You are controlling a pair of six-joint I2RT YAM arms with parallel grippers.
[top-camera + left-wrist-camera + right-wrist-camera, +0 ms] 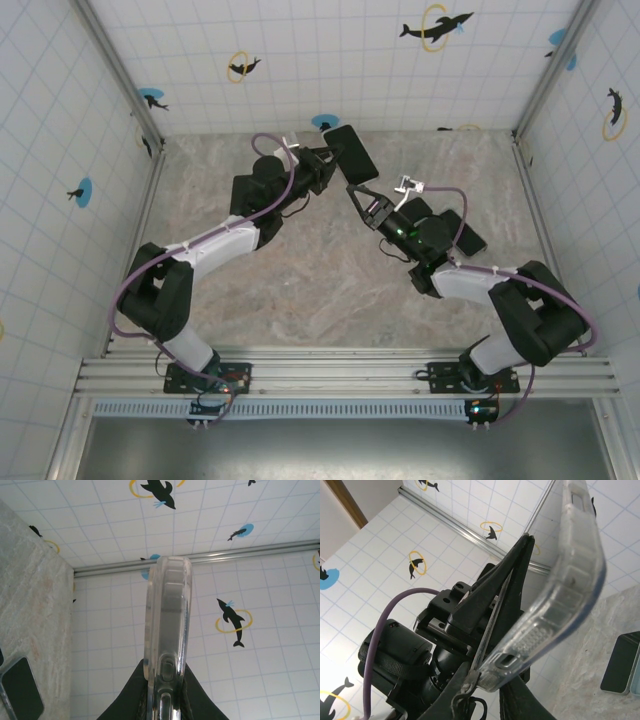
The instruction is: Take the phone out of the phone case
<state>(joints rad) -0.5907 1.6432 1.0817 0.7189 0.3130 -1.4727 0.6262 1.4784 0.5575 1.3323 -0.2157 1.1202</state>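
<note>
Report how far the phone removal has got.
Done: left gripper clamps the clear case, raised. In hand: right gripper pinches its corner, bowing it outward. Left: freeing the phone, which seems inside, dark from above.

A clear plastic phone case (pixel 167 630) stands upright and edge-on, its rounded top end uppermost. At the foot of the case the left gripper (pixel 165 682) is clamped on it, one black finger (pixel 127 697) pressed against each side. Left of the case lies a grey marbled table top (pixel 35 605), and low to the case's left a black flat rectangular phone (pixel 22 692) rests on that surface. Behind the case rises a white tiled wall (pixel 280 670) crossed by a silver metal rail (pixel 240 555). A black dolphin sticker with a yellow ring (pixel 232 622) sits right of the case.
</note>
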